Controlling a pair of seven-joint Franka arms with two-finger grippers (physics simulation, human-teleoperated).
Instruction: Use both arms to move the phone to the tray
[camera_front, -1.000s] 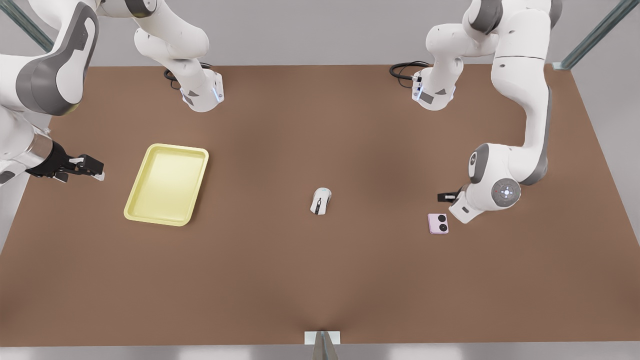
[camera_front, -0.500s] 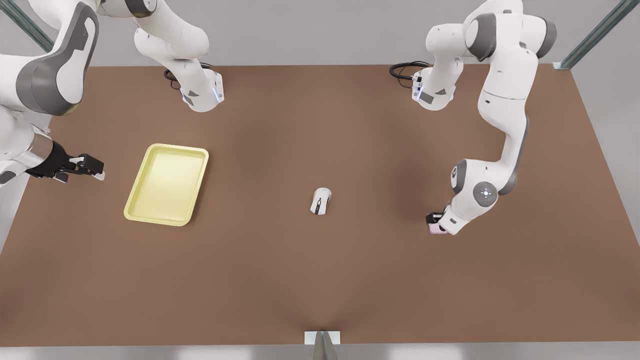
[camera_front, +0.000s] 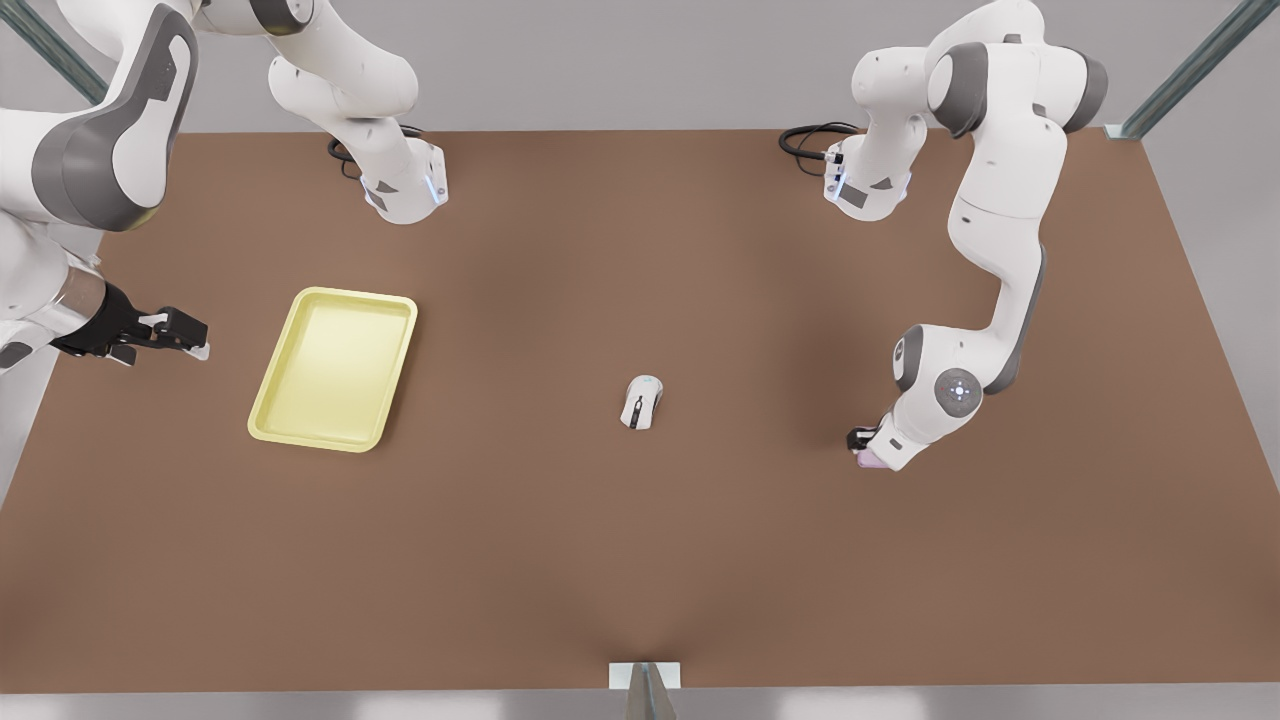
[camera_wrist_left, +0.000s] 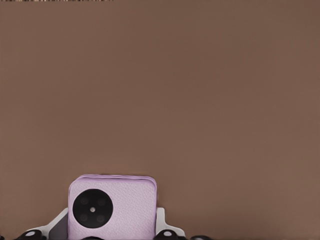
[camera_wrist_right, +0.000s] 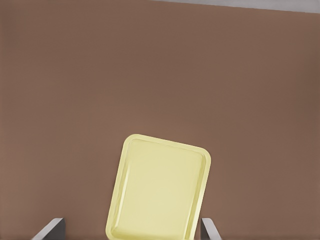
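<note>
No brand, label or readable writing appears on anything here.

The left tool (camera_front: 866, 447) is down at the worktop (camera_front: 640, 560) toward the front view's right edge, at the end of the arm that bends down from the far right corner. In the left wrist view its two pale fingers (camera_wrist_left: 59, 226) stand on either side of the phone (camera_wrist_left: 112, 207), against its two sides; the tool is closed on the phone, gripping it. The phone lies flat on the brown surface, pink, almost square, with one black circle visible on its face. In the front view only a sliver of pink (camera_front: 868, 461) peeks out under the white wrist.

The right tool (camera_front: 170, 333) hangs over the worktop's edge on the front view's left, just beside the tray (camera_front: 290, 425), and waits there. Its two finger tips (camera_wrist_right: 50, 229) stand far apart in the right wrist view, released and holding nothing, with the tray (camera_wrist_right: 160, 200) seen between them farther off.

The tray lies on the left half of the worktop, pale yellow, its long sides slightly skewed to the worktop's edges. A white computer mouse (camera_front: 640, 402) sits near the worktop's middle, between tray and phone and well apart from both.
</note>
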